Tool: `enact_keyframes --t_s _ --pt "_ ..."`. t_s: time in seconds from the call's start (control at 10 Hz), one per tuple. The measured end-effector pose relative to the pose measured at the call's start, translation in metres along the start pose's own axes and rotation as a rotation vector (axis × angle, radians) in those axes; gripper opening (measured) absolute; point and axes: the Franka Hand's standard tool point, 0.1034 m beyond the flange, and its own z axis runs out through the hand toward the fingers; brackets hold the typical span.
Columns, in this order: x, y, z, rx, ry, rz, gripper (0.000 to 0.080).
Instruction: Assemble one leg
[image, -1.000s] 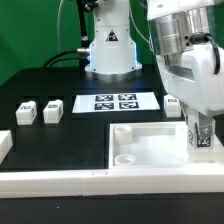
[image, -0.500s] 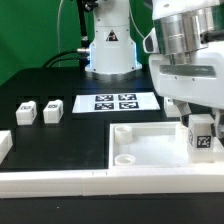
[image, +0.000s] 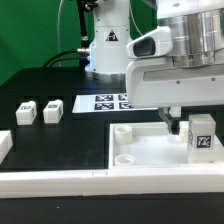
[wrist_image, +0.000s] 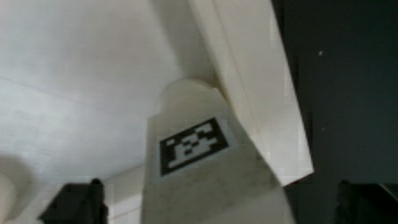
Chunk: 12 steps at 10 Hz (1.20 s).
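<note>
The arm reaches down steeply over the white panel (image: 150, 150), its end effector (image: 176, 122) hanging just above the panel's surface. The leg (image: 202, 134) stands upright at the panel's near right corner, its black-and-white tag facing the camera. The end effector's fingers (wrist_image: 71, 203) are parted. Two more legs (image: 39, 111) stand close together on the black table (image: 60, 145), beside the marker board (image: 105, 102).

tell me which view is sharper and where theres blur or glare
Exterior view: mostly sharp, evenly lit, the leg tag readable, the white panel bright but not blown out. Wrist view: soft and close-up, the leg's tag fuzzy, the fingers dark and blurred.
</note>
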Motion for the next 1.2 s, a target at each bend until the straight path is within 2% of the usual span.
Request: enact_keyframes --t_s 0.1,0.3,0.6,0.7,0.8,0.9,1.0,1.2 --pt "0.0000 -0.0004 0.0000 -0.012 0.006 -0.146 0.0649" --pt "-0.0018 -0.0050 -0.0010 -0.020 0.009 -0.264 0.0649" --pt "-0.0016 -0.0040 -0.0007 -0.020 0.008 -0.267 0.0649" --pt "-0.0015 -0.0039 -0.0007 -0.020 0.008 -0.267 0.0509" --pt "-0.0015 -0.0039 -0.0007 -0.020 0.008 -0.266 0.0509" --pt "-0.0014 -0.0036 -0.0007 -0.020 0.008 -0.266 0.0353" --pt "0.0000 0.0000 -0.0005 -0.024 0.008 -0.262 0.0299" --pt "0.0005 0.0010 -0.0005 -0.024 0.009 -0.239 0.0298"
